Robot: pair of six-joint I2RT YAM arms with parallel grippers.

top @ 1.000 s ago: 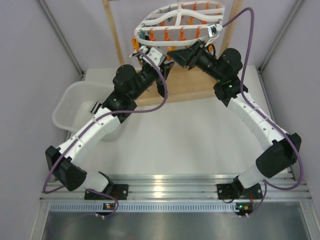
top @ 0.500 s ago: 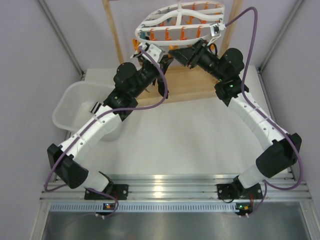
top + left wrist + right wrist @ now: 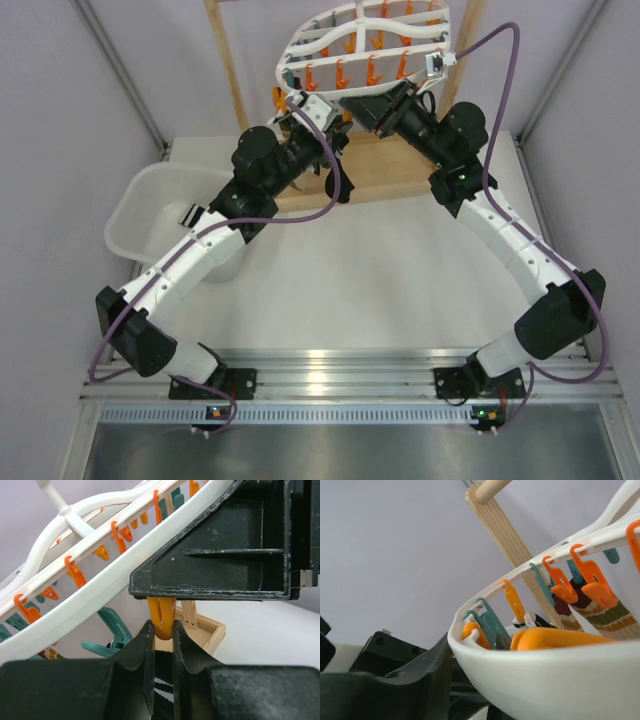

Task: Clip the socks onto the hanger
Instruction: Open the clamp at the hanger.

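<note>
The white hanger (image 3: 365, 40) with orange and teal pegs hangs at the back, tilted. My left gripper (image 3: 322, 118) is up under its near rim. In the left wrist view the gripper (image 3: 161, 626) is shut on an orange peg (image 3: 161, 612) hanging from the rim (image 3: 90, 605). A black sock with white bands (image 3: 162, 680) fills the gap between the fingers below the peg. My right gripper (image 3: 368, 108) is shut on the hanger rim (image 3: 545, 680) beside it; its finger (image 3: 225, 555) covers the rim. A striped sock (image 3: 605, 615) hangs clipped further along.
The wooden stand's base (image 3: 380, 170) lies under both grippers, and its posts (image 3: 228, 70) rise on either side of the hanger. A white tub (image 3: 150, 215) stands at the left, beside the left arm.
Both grippers and the hanger have shifted a little to the right in the top view. The hanger tilts more.
</note>
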